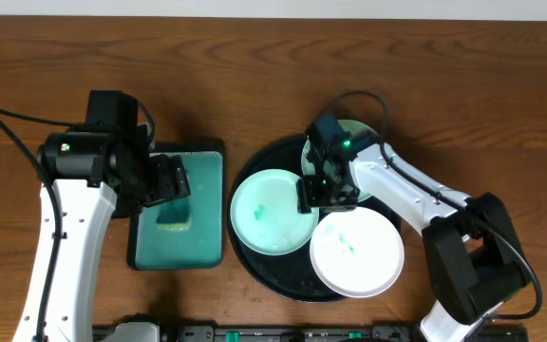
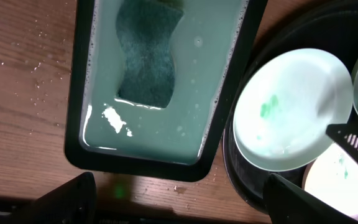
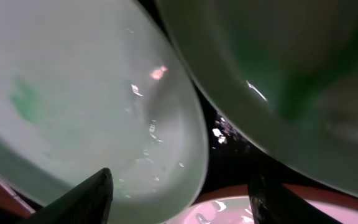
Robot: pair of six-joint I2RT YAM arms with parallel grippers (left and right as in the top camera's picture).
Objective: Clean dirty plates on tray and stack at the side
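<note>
The black tray (image 1: 254, 266) holds three plates. A mint plate (image 1: 269, 214) with teal smears lies on its left, a white plate (image 1: 359, 255) with teal marks at its front right, and another mint plate (image 1: 354, 133) at the back, partly hidden by my right arm. My right gripper (image 1: 319, 195) hangs low over the left mint plate's (image 3: 86, 106) right rim. Its jaws stand open astride that rim, one finger (image 3: 86, 199) over the plate and the other outside it. My left gripper (image 1: 169, 185) is open above the sponge (image 2: 148, 56).
A black rectangular tray (image 1: 207, 204) of pale soapy liquid sits left of the plates' tray, with the dark green sponge (image 1: 172, 214) lying in it. Bare wooden table surrounds both. Water droplets dot the wood near the rectangular tray (image 2: 79, 93).
</note>
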